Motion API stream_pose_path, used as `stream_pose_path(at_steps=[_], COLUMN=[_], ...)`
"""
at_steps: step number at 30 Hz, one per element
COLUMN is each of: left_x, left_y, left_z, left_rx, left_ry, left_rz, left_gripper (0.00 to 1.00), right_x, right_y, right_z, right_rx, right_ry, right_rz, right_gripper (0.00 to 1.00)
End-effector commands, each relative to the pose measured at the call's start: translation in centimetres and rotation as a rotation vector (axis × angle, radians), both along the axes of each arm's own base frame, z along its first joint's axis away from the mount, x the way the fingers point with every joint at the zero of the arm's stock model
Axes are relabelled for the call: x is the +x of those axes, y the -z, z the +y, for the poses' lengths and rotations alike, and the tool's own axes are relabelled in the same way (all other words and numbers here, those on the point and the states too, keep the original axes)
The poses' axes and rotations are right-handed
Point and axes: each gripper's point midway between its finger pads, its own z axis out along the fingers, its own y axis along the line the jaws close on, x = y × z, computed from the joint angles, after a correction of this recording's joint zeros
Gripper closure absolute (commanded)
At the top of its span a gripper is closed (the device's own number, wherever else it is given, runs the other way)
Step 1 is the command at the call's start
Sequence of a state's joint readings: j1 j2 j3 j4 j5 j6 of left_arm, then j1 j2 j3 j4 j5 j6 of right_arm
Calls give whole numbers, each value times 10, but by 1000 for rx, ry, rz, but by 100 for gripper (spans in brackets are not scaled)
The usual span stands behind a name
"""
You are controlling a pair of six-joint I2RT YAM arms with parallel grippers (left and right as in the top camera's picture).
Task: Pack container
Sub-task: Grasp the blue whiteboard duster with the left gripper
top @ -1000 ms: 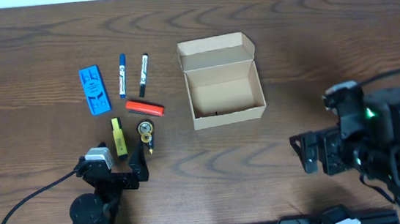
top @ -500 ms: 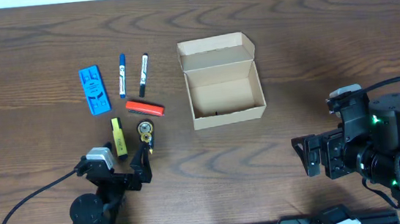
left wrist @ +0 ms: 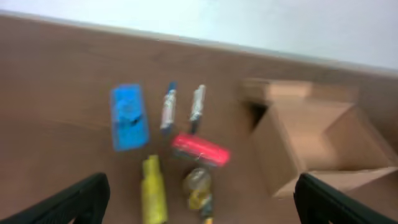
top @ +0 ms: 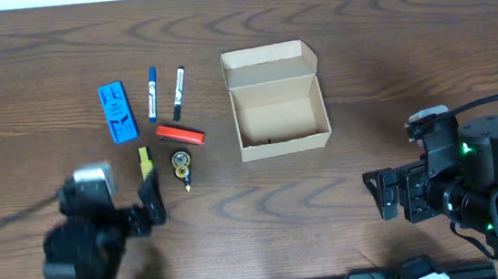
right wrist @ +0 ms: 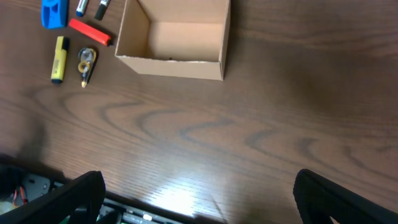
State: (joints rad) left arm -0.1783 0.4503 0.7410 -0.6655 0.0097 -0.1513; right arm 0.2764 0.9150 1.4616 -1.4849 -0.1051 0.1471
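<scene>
Layout at the start of packing: the container (top: 278, 109), a tan cardboard box, stood at mid-table with its mouth upward and apparently empty, its lid flap folded back toward the far edge and its long axis running left to right. The left gripper (top: 152, 204), blurred, jaws apart and holding nothing, hung near the front edge; the yellow highlighter (top: 145, 161) lay just ahead of it, long axis running near to far, and the box lay ahead and to its right. The right gripper (top: 381, 194), jaws likewise apart and empty, had the box ahead and to its left. Highlighter and markers (top: 151, 94) lay left of the box, so the left arm was judged nearer for a first pick
</scene>
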Motion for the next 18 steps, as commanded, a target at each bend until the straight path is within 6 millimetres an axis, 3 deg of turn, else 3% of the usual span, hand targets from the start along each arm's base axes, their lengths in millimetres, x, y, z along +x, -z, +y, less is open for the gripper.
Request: stream_pose_path(at_steps=[1, 5, 8, 11, 18], left_x=[20, 53, 80, 103, 141], left_y=[-10, -20, -15, 0, 37], left_z=[27, 29, 29, 15, 21], left_rx=[164, 305, 331, 293, 315], left_ry=[-119, -76, -66, -4, 1], left_rz=[124, 247, 314, 368, 432], left_gripper=[5, 5, 5, 5, 5], right_x=[-1, -1, -1, -1, -1], right_y=[1, 1, 1, 1, 1], right_z=[2, 2, 2, 2, 2], right_rx=[-5, -5, -5, -5, -5], right_ry=[-20, -20, -20, -20, -20], right_rz=[0, 0, 0, 0, 0], right_gripper=[1, 1, 1, 1, 1])
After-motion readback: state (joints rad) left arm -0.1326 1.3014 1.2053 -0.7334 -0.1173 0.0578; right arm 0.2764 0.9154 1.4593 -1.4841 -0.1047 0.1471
